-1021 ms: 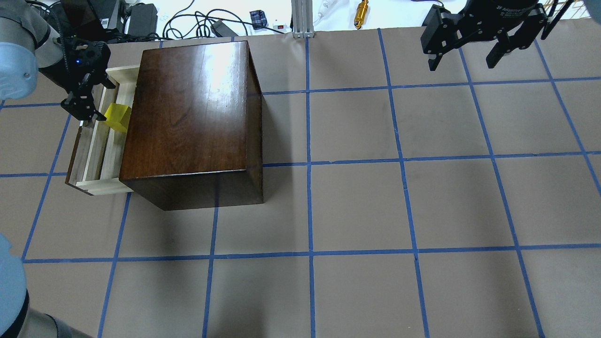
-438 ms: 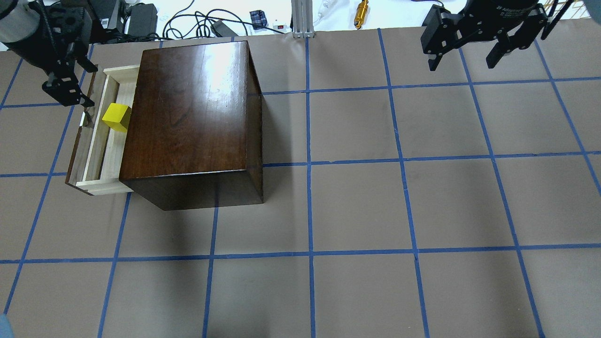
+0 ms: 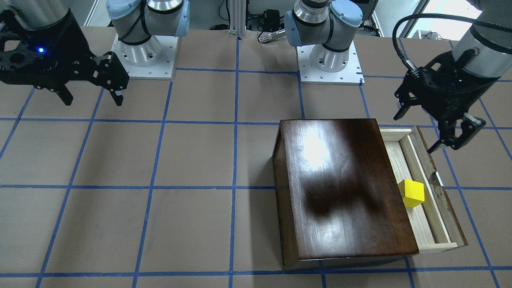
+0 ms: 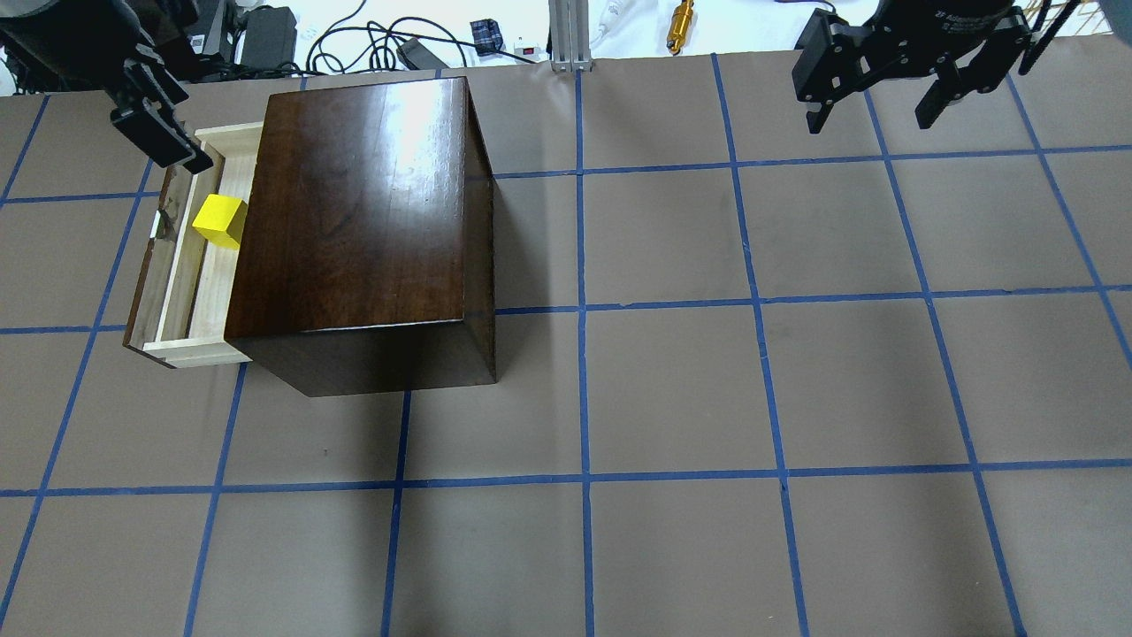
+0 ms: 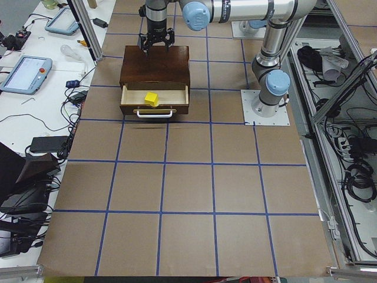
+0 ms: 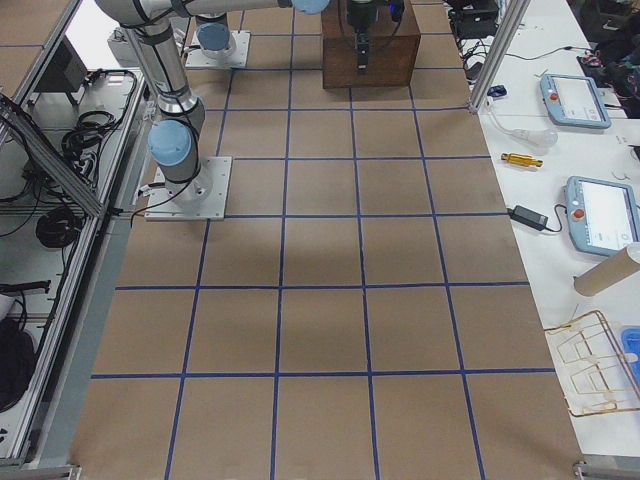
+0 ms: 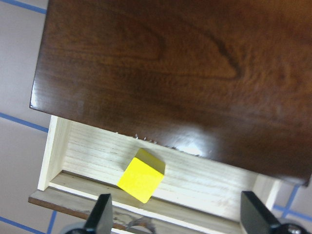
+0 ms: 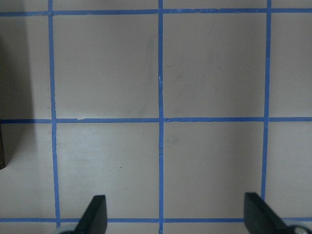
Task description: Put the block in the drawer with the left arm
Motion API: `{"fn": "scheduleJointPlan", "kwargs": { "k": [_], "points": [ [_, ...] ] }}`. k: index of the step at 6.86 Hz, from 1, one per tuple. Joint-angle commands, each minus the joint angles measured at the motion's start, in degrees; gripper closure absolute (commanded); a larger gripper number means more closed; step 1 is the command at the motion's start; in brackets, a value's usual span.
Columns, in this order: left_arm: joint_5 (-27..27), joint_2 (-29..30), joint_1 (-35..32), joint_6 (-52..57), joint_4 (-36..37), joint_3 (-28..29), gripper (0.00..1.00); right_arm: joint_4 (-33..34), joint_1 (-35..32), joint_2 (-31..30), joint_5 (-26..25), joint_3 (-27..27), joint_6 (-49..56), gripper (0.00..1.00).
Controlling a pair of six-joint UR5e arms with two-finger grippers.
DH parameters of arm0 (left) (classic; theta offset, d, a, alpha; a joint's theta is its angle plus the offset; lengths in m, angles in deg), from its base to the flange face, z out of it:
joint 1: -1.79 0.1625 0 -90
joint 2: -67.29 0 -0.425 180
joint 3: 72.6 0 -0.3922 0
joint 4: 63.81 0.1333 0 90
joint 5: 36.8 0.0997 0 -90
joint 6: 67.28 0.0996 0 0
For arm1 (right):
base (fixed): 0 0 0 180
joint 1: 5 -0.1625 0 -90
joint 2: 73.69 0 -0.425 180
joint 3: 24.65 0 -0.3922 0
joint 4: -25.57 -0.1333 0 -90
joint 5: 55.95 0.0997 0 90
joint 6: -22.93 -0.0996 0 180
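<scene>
The yellow block (image 4: 219, 221) lies in the open drawer (image 4: 174, 270), which sticks out of the dark-brown box (image 4: 354, 203) on its left side. It also shows in the front view (image 3: 412, 193) and in the left wrist view (image 7: 141, 175), resting on the drawer's pale floor (image 7: 92, 158). My left gripper (image 3: 413, 135) is open and empty. It hangs above the drawer's far end, apart from the block. My right gripper (image 4: 868, 122) is open and empty, high over the table's far right.
Cables and power bricks (image 4: 265, 35), an aluminium post (image 4: 566, 35) and a brass tool (image 4: 681, 25) lie beyond the table's far edge. The two arm bases (image 3: 144, 52) (image 3: 328, 60) stand at the robot's side. Blue tape lines grid the brown tabletop.
My left gripper has risen and drawn back from the block toward the table's far left corner. The block stays in the drawer. The right arm has not moved.
</scene>
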Motion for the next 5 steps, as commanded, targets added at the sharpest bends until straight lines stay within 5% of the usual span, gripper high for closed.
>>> {"fn": "scheduleJointPlan", "kwargs": {
  "k": [1, 5],
  "points": [
    [-0.6, -1.3, -2.0, -16.4, -0.2, 0.1, 0.04, 0.0, 0.0, -0.1, 0.0, 0.0, 0.0, 0.00],
    [-0.1, 0.0, -2.2, -44.0, 0.4, -0.3, 0.00, 0.0, 0.0, 0.0, -0.1, 0.0, 0.0, 0.00]
  ]
}}
